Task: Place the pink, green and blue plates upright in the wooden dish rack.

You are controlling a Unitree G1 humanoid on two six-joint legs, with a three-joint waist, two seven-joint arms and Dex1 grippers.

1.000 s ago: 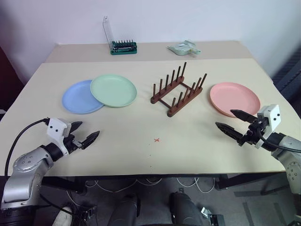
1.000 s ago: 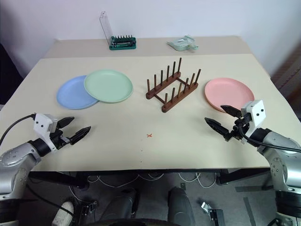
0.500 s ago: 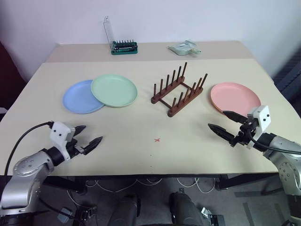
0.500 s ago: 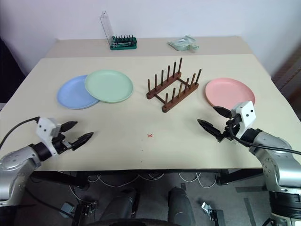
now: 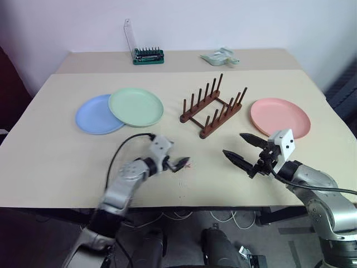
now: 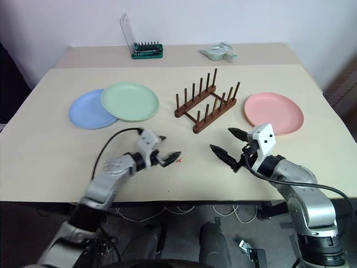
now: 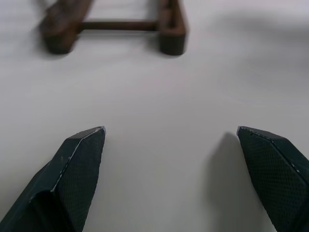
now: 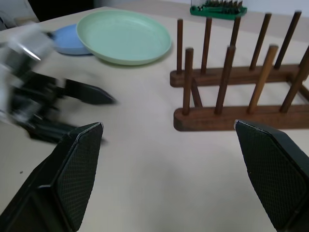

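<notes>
The wooden dish rack [image 5: 213,106] stands empty in the middle of the table. Left of it lie the blue plate [image 5: 92,114] and the green plate [image 5: 136,107], the green one overlapping the blue one's right edge. The pink plate [image 5: 280,117] lies flat to the rack's right. My left gripper [image 5: 179,158] is open and empty, low over the table in front of the rack, whose base [image 7: 116,26] shows ahead of it. My right gripper [image 5: 233,144] is open and empty too, in front of the rack's right end and left of the pink plate, pointing toward the rack [image 8: 231,92].
A green tool holder [image 5: 146,54] with a clear lid and a pale green object [image 5: 218,56] sit on the far strip of the table. A small red cross [image 6: 177,161] is marked on the tabletop by my left fingertips. The table's front edge runs just below both arms.
My left arm has swung quickly from the table's front left to the centre by the red cross. The right gripper has drifted left, away from the pink plate. Both stay open.
</notes>
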